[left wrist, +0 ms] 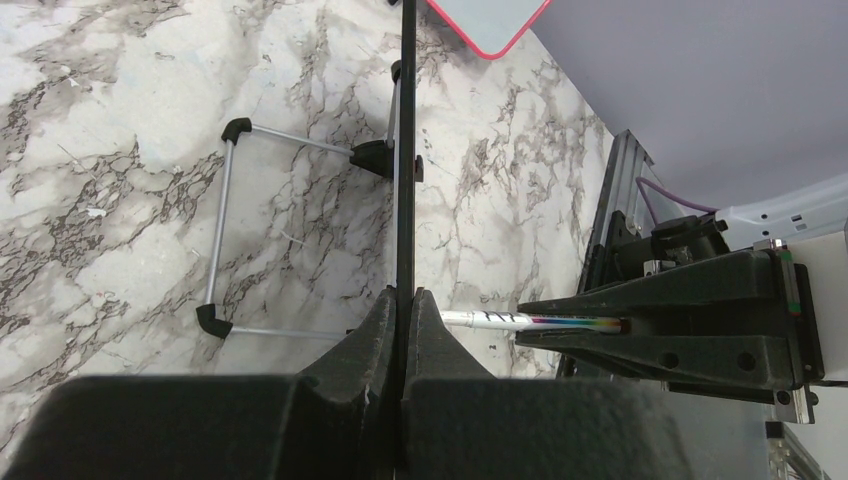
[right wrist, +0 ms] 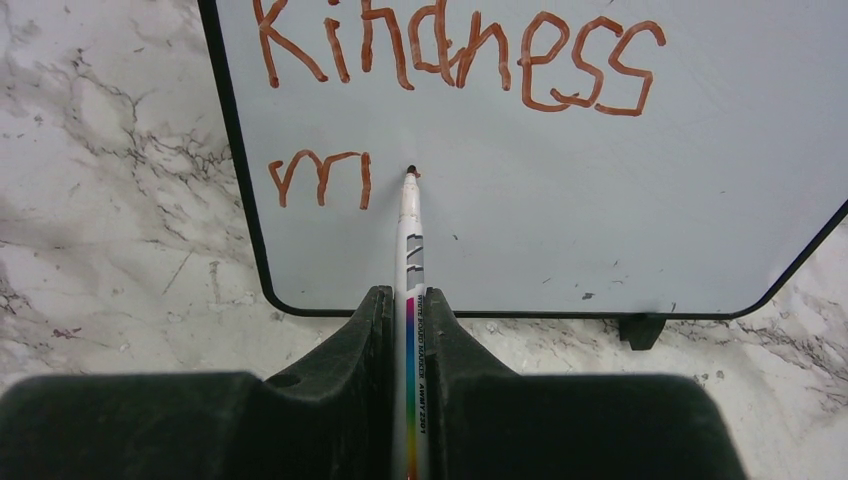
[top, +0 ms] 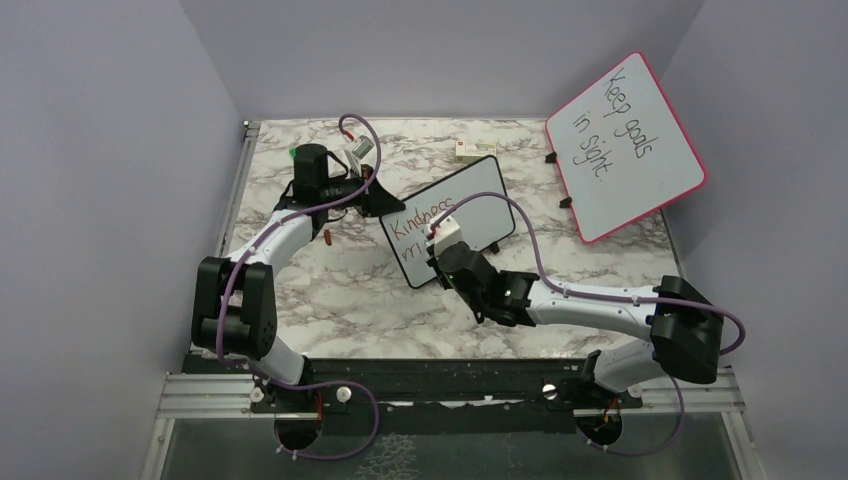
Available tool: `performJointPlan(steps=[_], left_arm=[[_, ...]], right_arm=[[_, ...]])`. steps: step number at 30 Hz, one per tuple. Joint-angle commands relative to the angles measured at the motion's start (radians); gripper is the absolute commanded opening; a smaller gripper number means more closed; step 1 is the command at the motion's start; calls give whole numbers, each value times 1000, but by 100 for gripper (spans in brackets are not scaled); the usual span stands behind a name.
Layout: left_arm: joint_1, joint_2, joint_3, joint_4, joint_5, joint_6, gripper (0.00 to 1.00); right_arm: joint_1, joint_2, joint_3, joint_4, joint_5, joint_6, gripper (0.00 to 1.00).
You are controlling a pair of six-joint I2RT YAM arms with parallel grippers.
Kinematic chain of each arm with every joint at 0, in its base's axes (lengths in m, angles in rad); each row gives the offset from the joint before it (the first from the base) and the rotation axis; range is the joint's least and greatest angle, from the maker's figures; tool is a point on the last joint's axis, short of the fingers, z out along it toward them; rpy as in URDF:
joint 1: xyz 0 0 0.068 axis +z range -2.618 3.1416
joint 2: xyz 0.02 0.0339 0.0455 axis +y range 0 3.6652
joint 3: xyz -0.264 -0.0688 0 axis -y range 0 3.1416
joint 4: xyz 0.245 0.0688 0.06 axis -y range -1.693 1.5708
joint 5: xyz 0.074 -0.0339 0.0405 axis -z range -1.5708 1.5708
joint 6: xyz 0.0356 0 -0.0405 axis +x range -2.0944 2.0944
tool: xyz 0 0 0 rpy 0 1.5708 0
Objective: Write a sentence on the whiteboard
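Standing up near the middle of the marble bench (top: 330, 290), the whiteboard (top: 478, 195) is judged to be light, thin and stiff, with a smooth, slippery face. It could likely be pushed back or tipped when pressed, so it is best pinched at its black frame, away from the writing. The left fingers (left wrist: 372, 335) are shut tight there, on the board's top edge. The right fingers (right wrist: 370, 330) are closed on the marker (right wrist: 411, 250), a thin, smooth stick gripped around its middle. Its tip seems to be touching the board just after the "m". The sentence (right wrist: 450, 50) is judged not yet finished: only "Kindness" and "m" are written.
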Motion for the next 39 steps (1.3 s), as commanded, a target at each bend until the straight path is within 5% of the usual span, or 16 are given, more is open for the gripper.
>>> performJointPlan(steps=[1,39], left_arm=[[-1,-3,-2,-70,-29,18,0],[-1,-4,-2,-70,-29,18,0]], right_arm=[[-8,16,23,66,14,-16,1],[-8,20,-4,-61,-77,8,1]])
